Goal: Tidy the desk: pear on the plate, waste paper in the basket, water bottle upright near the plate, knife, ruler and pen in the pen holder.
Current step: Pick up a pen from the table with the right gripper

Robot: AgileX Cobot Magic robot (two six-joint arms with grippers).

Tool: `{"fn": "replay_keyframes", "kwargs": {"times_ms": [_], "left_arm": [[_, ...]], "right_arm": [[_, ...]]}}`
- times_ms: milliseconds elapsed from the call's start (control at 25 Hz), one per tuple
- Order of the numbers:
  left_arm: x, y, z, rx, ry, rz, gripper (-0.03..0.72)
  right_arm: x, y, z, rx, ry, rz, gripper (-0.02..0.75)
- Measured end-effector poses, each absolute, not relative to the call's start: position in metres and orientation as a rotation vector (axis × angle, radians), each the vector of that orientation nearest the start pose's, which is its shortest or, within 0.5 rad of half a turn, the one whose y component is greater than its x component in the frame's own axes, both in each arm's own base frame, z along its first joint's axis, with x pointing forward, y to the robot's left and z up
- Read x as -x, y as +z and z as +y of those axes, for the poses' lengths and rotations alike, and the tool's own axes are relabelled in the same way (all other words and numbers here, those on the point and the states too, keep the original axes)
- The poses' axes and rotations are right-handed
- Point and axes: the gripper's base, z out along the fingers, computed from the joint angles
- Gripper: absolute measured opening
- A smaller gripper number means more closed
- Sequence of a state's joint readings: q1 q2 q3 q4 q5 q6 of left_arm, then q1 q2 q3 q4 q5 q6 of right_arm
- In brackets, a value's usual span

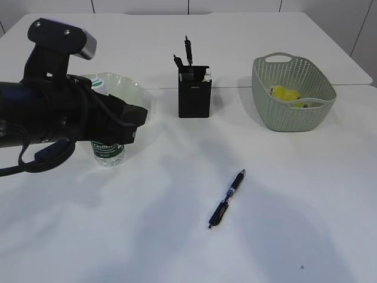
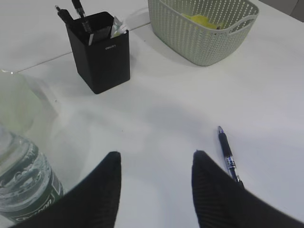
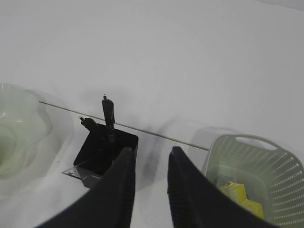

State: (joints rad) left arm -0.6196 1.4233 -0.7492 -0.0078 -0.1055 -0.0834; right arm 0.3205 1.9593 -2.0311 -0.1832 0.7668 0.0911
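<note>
White desk [image 1: 283, 236], thin seam; pen [image 1: 227, 198] loose; both claws parted, empty.

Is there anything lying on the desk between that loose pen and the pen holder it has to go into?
Nothing visible: bare white desk lies between the pen and the pen holder.

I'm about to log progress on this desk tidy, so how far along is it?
Done: the waste paper lies in the basket, the water bottle stands upright beside the plate, and some items already stand in the pen holder. In hand: nothing; the left end effector is open and empty. Left: the pen lies on the desk. The arm hides most of the plate, so the pear cannot be confirmed.
</note>
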Motion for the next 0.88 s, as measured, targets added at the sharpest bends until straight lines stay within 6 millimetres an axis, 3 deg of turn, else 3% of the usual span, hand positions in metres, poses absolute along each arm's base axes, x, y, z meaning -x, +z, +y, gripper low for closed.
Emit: {"fn": "replay_keyframes", "kwargs": {"times_ms": [880], "left_arm": [[-0.2434,0.2466,-0.1735,-0.539,-0.442,1.993,0.34]], "right_arm": [[-0.4401,0.3778,0.1327,0.353,-0.016,2.167,0.183]]}}
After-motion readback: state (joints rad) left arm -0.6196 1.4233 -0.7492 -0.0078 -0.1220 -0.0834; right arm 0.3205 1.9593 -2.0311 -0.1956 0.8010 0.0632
